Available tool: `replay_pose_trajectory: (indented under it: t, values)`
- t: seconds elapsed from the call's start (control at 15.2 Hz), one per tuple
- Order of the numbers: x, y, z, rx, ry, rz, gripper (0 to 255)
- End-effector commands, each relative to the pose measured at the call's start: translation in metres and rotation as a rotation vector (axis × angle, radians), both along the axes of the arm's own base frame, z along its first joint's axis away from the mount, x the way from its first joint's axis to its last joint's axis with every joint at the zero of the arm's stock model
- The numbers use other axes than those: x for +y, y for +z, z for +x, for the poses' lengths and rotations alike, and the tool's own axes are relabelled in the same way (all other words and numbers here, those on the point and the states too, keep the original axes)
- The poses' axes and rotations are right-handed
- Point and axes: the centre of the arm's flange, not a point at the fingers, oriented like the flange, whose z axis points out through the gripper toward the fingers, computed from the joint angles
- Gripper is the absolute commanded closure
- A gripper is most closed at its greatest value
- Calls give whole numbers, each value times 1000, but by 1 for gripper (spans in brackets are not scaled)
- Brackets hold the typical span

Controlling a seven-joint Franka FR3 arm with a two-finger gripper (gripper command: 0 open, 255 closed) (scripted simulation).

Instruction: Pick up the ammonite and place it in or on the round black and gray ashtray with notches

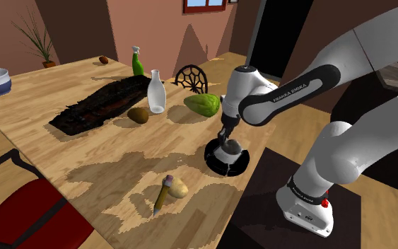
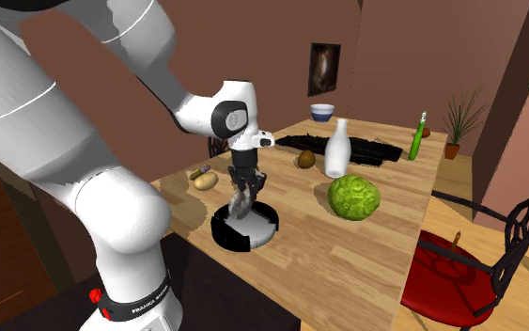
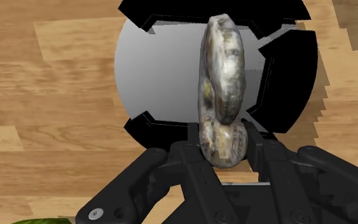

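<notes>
1. Mottled grey-brown ammonite [image 3: 222, 76] stands on edge, pinched at its lower end between the black fingers [image 3: 255, 137] of the gripper [image 3: 223, 137].
2. It hangs over the grey floor of the round ashtray [image 3: 292, 70], which sits at the counter [image 1: 84, 163] edge nearest the stand.
3. Judgement: release is the step in hand. Lower until the shell nearly meets the floor, keep clear of the notched black rim, then spread the fingers. An edge-on shell may roll if dropped from height.
4. Wrist view confirms centring, not the gap beneath.
5. Second exterior view gives the side profile: shell close above the tray, contact not determinable. The green vegetable [image 2: 353, 197] lies near, apart.
</notes>
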Motion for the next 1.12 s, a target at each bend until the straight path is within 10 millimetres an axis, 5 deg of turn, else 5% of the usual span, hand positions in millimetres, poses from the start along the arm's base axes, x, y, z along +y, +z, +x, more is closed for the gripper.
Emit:
replay_pose_trajectory:
  t: [0.0,0.46,0.53,0.86,1.06]
  values:
    - [1,-7,0,-1,0,0,255]
    - [1,-7,0,-1,0,0,255]
    - [1,-7,0,-1,0,0,0]
    - [1,-7,0,-1,0,0,0]
    - [2,32,-2,-1,0,0,0]
